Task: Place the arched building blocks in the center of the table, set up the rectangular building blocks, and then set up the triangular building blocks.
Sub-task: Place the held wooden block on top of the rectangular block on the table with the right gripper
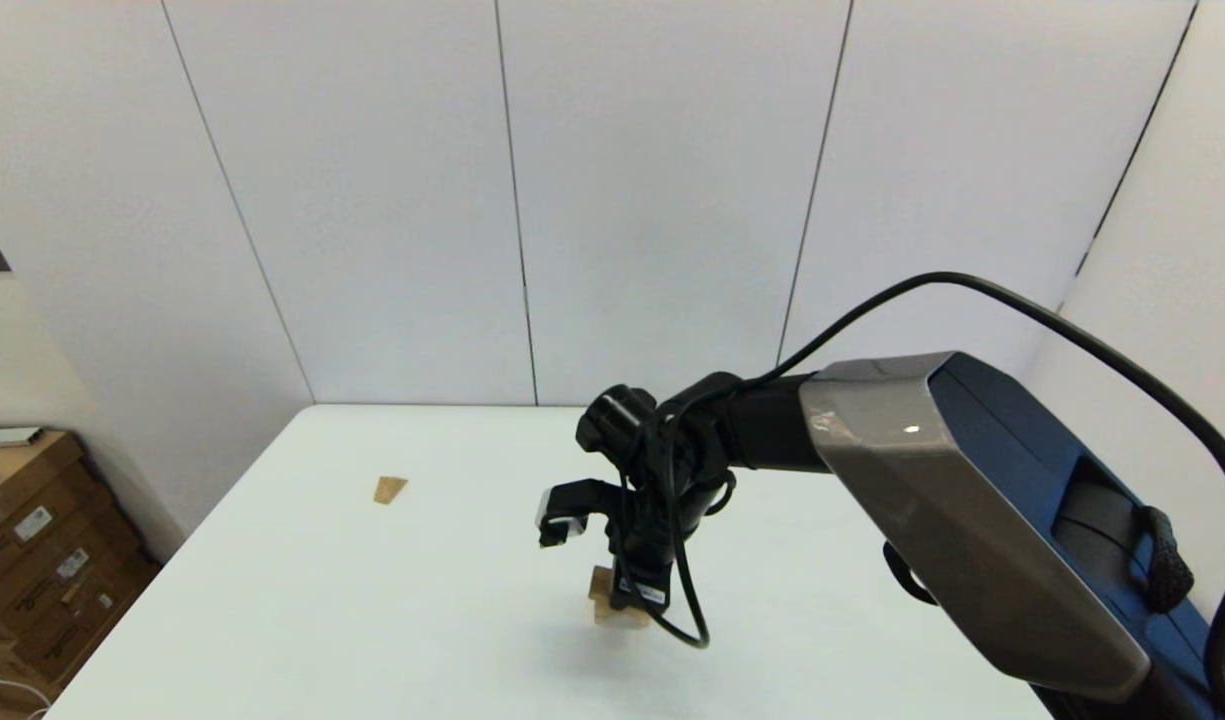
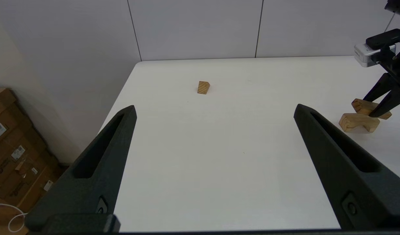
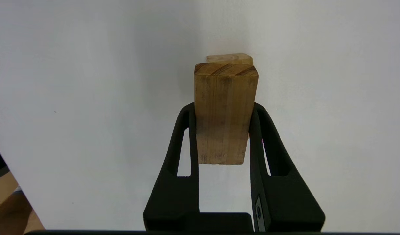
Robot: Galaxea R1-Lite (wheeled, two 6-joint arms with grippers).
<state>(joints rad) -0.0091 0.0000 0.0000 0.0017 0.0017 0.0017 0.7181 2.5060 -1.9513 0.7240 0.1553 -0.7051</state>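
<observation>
Right wrist view: right claw clamped on rectangular block, just above arched block.

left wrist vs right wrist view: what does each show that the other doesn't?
Left wrist only: the triangular block lying alone on the table, the arched block's hollow side, cardboard boxes beside the table, and the open left gripper held above the tabletop.
Right wrist only: the right gripper's fingers clamping the rectangular block's long sides.
Both: the right gripper holding the rectangular block over the arched block.
</observation>
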